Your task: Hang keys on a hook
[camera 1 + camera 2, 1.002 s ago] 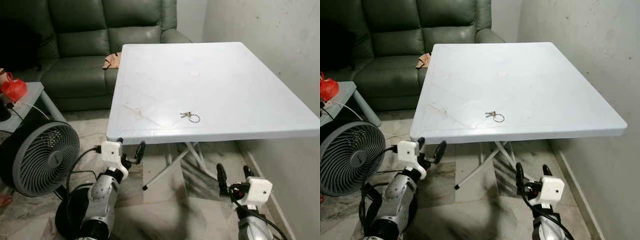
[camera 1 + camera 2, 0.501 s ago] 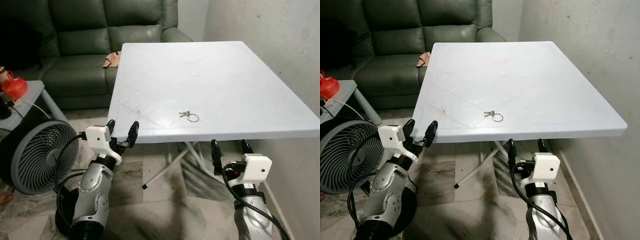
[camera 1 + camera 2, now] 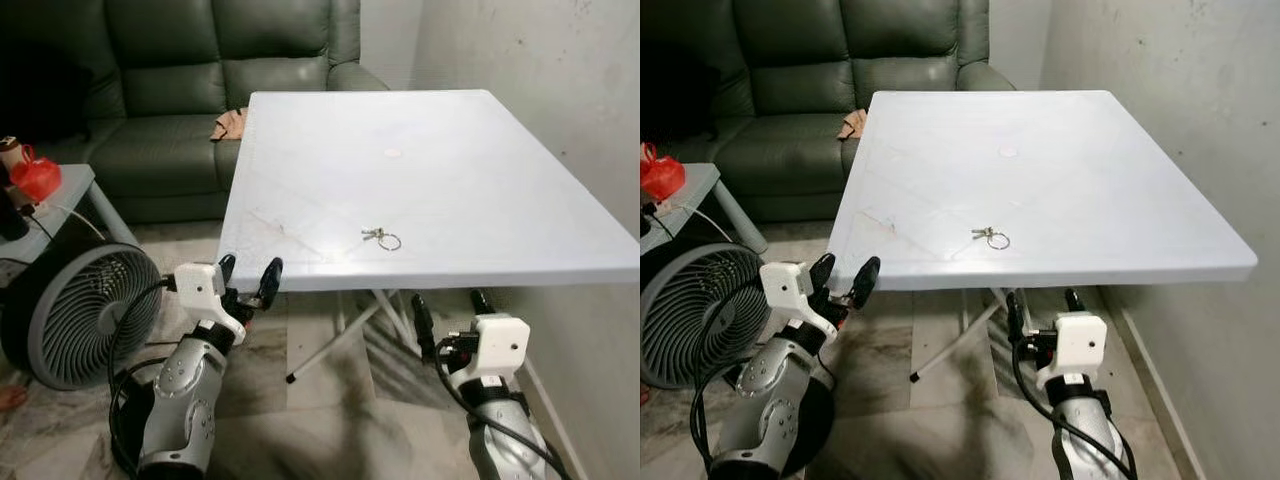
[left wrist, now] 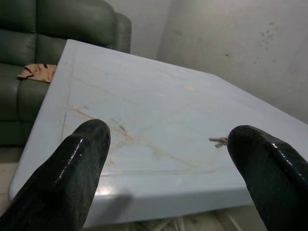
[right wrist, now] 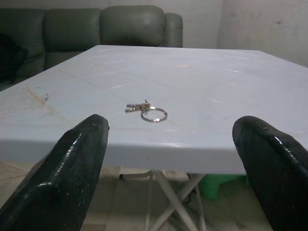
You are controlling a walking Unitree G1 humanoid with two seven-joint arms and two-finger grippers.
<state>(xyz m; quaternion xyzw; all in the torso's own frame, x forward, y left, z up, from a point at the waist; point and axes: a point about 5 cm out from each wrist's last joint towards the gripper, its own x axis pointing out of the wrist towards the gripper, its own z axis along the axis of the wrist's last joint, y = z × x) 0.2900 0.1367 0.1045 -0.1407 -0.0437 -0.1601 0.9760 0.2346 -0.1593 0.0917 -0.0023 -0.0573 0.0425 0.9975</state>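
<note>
Fingers of both the left gripper (image 3: 249, 287) and right gripper (image 5: 168, 159) are gaping wide, holding nothing; keys (image 3: 380, 237) are lying on the bench (image 3: 470, 160) at twelve o'clock, ungrasped, everything remaining.

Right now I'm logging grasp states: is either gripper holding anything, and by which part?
Nothing is held. The keys lie on the table. The left gripper and right gripper are both open, at the table's near edge.

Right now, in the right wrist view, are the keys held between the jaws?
No. The keys lie on the white table, beyond the right gripper, whose jaws stand wide apart.
</note>
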